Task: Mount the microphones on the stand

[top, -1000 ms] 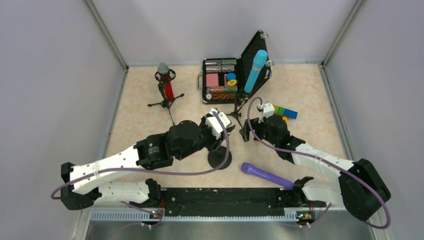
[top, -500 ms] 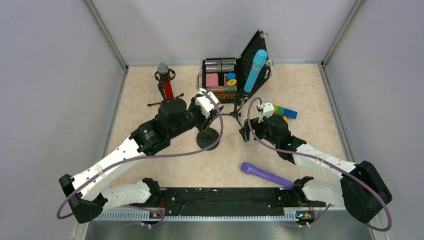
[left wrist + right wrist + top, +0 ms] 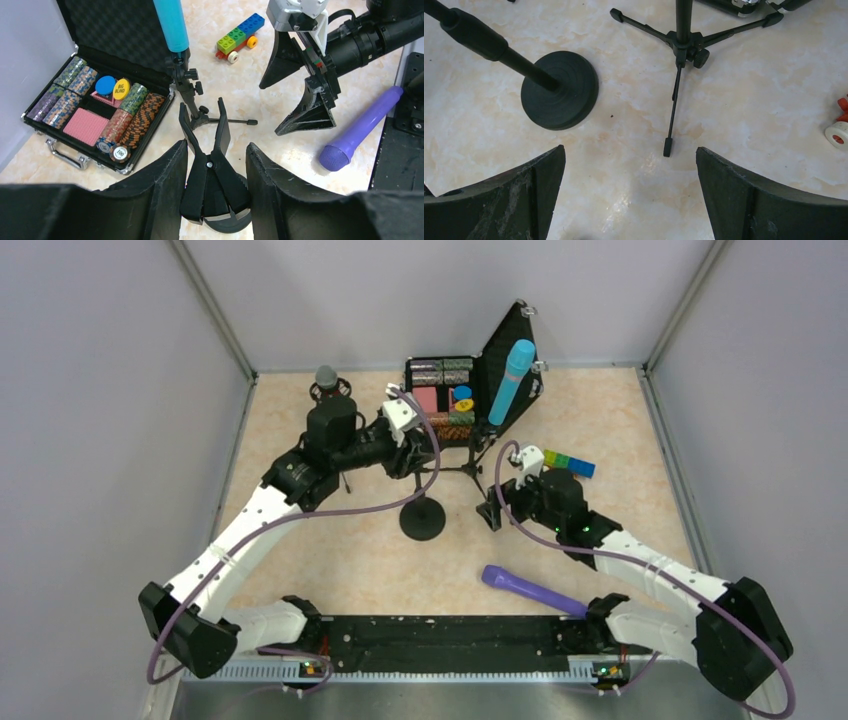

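Observation:
My left gripper (image 3: 413, 458) (image 3: 215, 150) is shut on the black clip (image 3: 212, 182) at the top of the round-base stand (image 3: 422, 519), which leans towards the back. The purple microphone (image 3: 530, 589) lies on the floor near the front; it also shows in the left wrist view (image 3: 362, 127). The light blue microphone (image 3: 511, 380) (image 3: 171, 22) sits clipped in a tripod stand (image 3: 681, 42). The red microphone's silver head (image 3: 326, 375) shows behind my left arm; its body is hidden. My right gripper (image 3: 492, 508) (image 3: 630, 155) is open and empty, low over the floor beside a tripod leg.
An open black case of poker chips (image 3: 440, 400) (image 3: 95, 117) stands at the back centre. A multicoloured toy-brick car (image 3: 566, 461) (image 3: 239, 37) lies right of the tripod. The round base (image 3: 559, 90) sits left of my right gripper. Grey walls close in the sides.
My left arm swung back and left with the round-base stand, sliding its base from near the front towards the middle. The right arm barely moved.

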Controlling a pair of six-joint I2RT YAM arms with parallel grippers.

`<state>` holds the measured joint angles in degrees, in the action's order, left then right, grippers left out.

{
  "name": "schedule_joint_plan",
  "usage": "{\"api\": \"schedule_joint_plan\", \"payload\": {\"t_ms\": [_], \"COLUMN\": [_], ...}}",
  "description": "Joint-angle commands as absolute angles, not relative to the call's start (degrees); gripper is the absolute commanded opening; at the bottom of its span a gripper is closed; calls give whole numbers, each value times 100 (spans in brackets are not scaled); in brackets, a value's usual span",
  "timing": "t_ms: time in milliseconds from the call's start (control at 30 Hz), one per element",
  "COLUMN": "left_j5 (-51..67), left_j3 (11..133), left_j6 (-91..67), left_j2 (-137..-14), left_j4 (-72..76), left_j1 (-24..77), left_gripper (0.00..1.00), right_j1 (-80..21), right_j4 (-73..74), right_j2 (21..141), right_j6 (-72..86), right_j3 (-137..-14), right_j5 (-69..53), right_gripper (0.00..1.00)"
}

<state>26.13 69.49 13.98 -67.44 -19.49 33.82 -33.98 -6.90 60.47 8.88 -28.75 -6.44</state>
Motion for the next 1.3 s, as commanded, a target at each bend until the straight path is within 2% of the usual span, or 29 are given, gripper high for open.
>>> {"api": "schedule_joint_plan", "payload": {"t_ms": [0, 267, 333, 367, 433, 467, 500, 567, 700, 800, 1267], "left_j5": [3684, 4398, 4430, 4440, 4447, 4425, 4402, 4354, 4381, 4386, 4452], "left_j3": [7148, 7231, 7295, 7329, 7381, 7402, 7424, 7444, 7482, 7527, 7453], "left_j6": [1739, 1900, 1907, 1905, 1914, 1911, 1889, 1839, 1728, 1723, 1852], "left_j2": [-6702, -6856, -6919, -6935, -7004, -7027, -7049, -7089, -7131, -7106, -6578], "left_j4": [-1282, -1318, -1335, -1342, -1338, -1329, -1321, -1255, -1082, -1082, -1190], "left_j1": [3110, 2703, 2700, 2698, 2698, 2698, 2697, 2698, 2695, 2693, 2686], "left_gripper": [0, 0, 4, 9, 26, 38, 56, 74, 87, 91, 99], "right_j1": [-3419, -3419, -3420, -3419, -3423, -3419, -3420, -3426, -3424, -3419, -3420], "right_j4": [-519, -214, -156, -125, -83, -65, -50, -14, 66, 188, 782], "right_j2": [5778, 5507, 5481, 5464, 5445, 5434, 5431, 5424, 5403, 5365, 5104], "right_j6": [648, 612, 630, 653, 669, 677, 688, 712, 751, 797, 990], "right_j3": [-3148, -3114, -3111, -3107, -3095, -3094, -3094, -3086, -3093, -3086, -3108], "right_j5": [-861, -919, -931, -932, -927, -917, -910, -907, -890, -887, -859], "right_gripper": [99, 99, 99, 99, 99, 99, 99, 99, 99, 99, 99]}}
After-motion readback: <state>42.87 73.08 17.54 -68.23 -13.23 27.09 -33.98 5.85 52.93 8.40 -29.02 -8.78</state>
